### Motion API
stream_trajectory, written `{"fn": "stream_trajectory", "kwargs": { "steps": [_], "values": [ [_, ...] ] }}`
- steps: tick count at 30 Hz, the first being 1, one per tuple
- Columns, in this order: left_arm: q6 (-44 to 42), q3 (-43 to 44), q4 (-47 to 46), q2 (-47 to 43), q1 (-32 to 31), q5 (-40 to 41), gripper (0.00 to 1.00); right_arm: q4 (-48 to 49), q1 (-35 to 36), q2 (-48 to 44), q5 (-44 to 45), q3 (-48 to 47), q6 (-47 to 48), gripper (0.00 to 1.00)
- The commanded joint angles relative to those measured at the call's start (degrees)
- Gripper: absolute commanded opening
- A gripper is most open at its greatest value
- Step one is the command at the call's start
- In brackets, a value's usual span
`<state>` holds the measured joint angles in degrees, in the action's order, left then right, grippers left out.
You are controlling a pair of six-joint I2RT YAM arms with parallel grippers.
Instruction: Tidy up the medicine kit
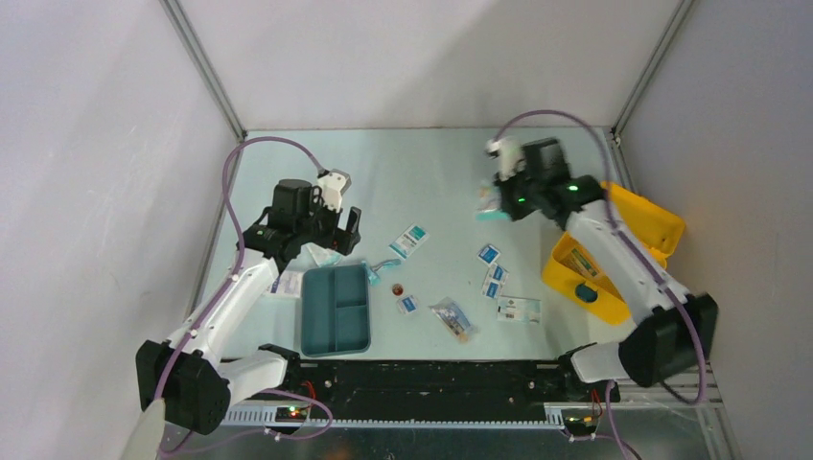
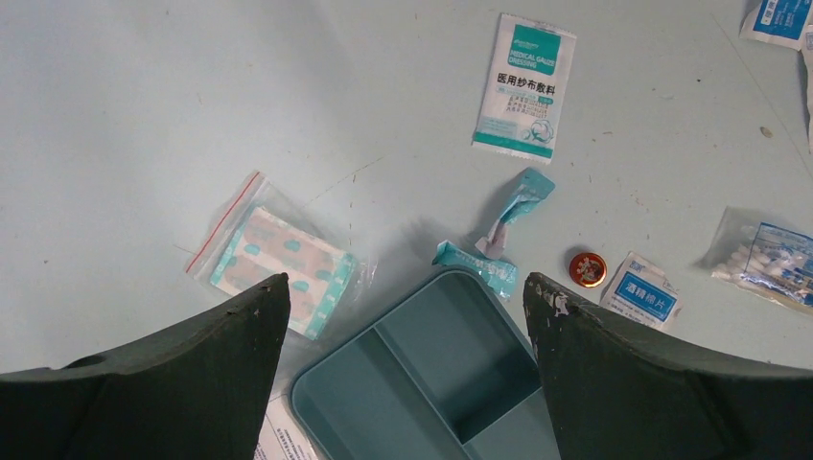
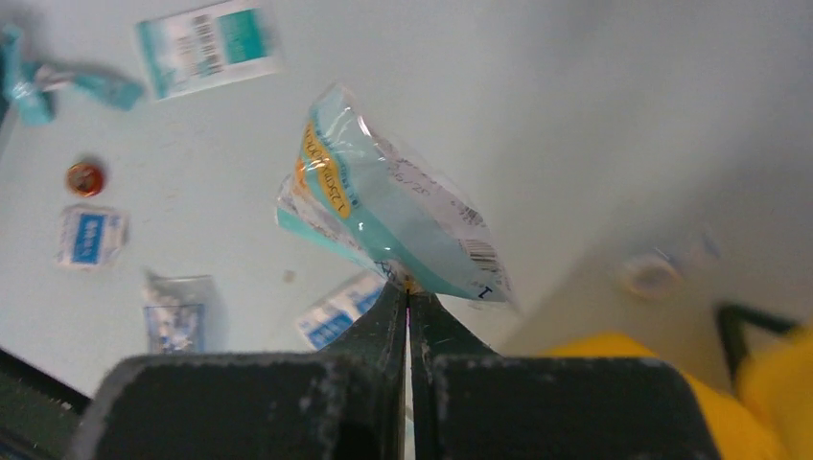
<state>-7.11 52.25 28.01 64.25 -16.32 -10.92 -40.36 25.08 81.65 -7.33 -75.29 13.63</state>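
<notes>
A pale, faintly green tabletop (image 1: 431, 163) fills the middle of the space, matte and lightly scuffed, with small specks and hairline scratches showing up close; plain white panels close it in on three sides: a back wall (image 1: 422, 57), a left wall (image 1: 86, 172) and a right wall (image 1: 757, 144); thin aluminium posts (image 1: 203, 67) run up the two far corners where the panels meet; along the near edge lies a black rail (image 1: 431, 374), and just below it a slotted pale strip (image 1: 431, 414); the light is soft and even — shadows on the surface are faint and blurred.
</notes>
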Motion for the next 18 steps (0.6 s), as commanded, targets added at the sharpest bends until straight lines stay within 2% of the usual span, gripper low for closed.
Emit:
{"fn": "stream_trajectory", "kwargs": {
  "steps": [1, 6, 10, 13, 18],
  "values": [
    [-1.25, 0.60, -0.57, 0.05, 0.27, -0.93, 0.96, -7.57, -11.37, -9.57, 0.72, 0.66, 0.56, 0.00],
    [-1.22, 1.07, -0.51, 1.15, 0.31, -1.44, 0.96, -14.66, -32.81, -16.00, -3.53, 5.11, 1.85, 0.00],
    [-0.83, 1.82, -0.48, 2.00, 0.31, -1.93, 0.96, -20.58, -46.23, -18.96, -5.02, 8.44, 6.50, 0.00],
    [-0.75, 2.06, -0.41, 2.42, 0.32, -2.40, 0.96, -22.57, -52.74, -20.34, -4.98, 10.99, 9.82, 0.00],
    [-0.57, 2.73, -0.09, 2.56, 0.32, -2.38, 0.95, -20.98, -57.34, -19.66, -2.81, 16.66, 10.90, 0.00]
  ]
}}
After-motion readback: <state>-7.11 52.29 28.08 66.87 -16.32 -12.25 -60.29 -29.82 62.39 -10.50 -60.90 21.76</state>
